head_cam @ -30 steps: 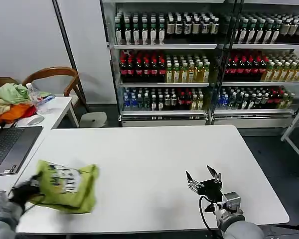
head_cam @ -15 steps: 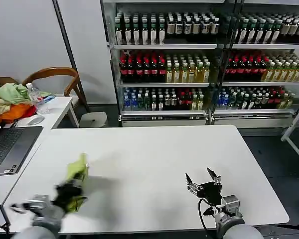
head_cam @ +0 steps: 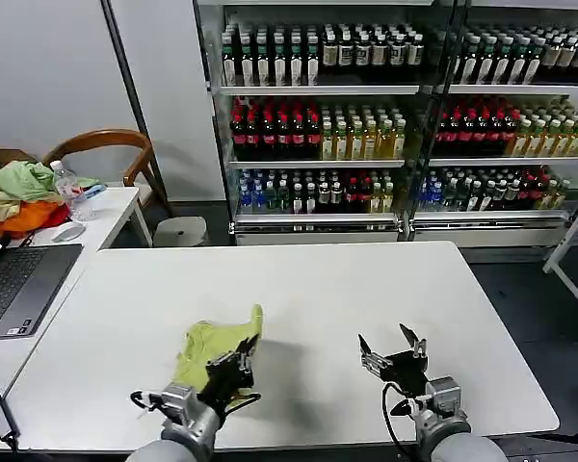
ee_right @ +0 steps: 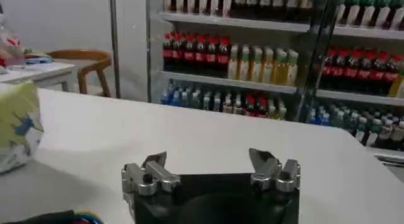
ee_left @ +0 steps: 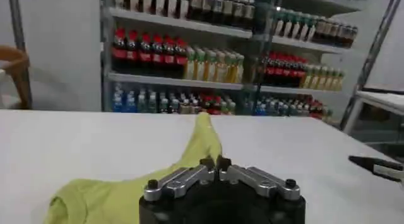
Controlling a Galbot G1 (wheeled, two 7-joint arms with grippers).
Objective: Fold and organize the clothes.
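Head view: the T-shirt [head_cam: 210,346] is pinched by the closed left gripper [head_cam: 233,364] on the white table [head_cam: 308,298]; the right gripper [head_cam: 393,354] is held open, empty.

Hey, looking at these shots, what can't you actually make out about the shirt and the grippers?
- T-shirt: its print and near edge, hidden in the head view by bunched cloth and the left gripper.
- T-shirt's near part in the left wrist view, blocked by the gripper body.
- Right gripper: open over the table; its arm is cut off by the frame edge.
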